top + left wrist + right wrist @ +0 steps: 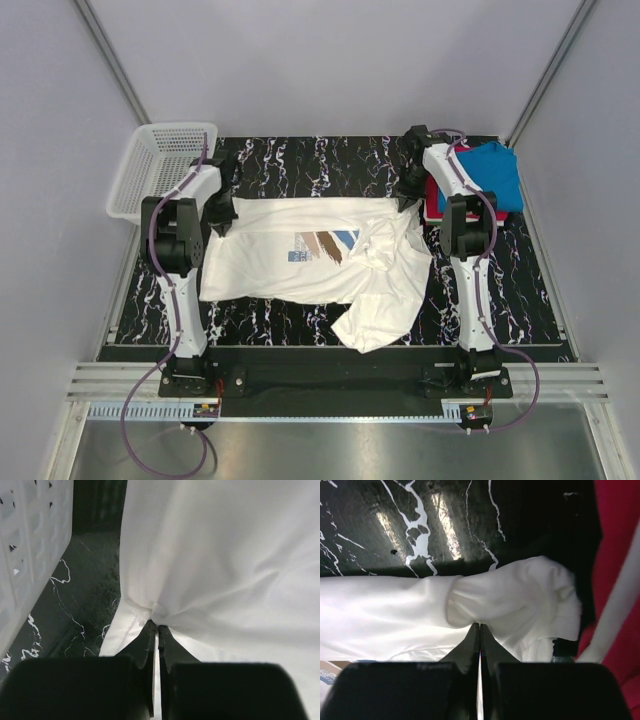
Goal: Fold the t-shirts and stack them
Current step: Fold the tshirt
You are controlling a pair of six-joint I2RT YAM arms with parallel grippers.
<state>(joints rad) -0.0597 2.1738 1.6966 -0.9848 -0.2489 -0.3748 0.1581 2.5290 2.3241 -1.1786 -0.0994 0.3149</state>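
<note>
- Left end effector (156, 626) clenched on large white print t-shirt (270, 265), spread on black marbled counter (290, 160) just beside white plastic mesh basket (160, 170); right end effector (479, 626) clenched likewise, far from basket.
- Keep both grips level; draw edge taut before folding.

White mesh basket (135, 185) at far-left corner of black, white-veined tabletop (300, 155); grey walls (330, 60) around.

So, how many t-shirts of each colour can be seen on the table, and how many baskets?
White cloth t-shirt with blue and brown print: 1
Blue cloth t-shirt: 1
Red cloth t-shirt: 1
White plastic mesh basket: 1
Total: 4
</note>
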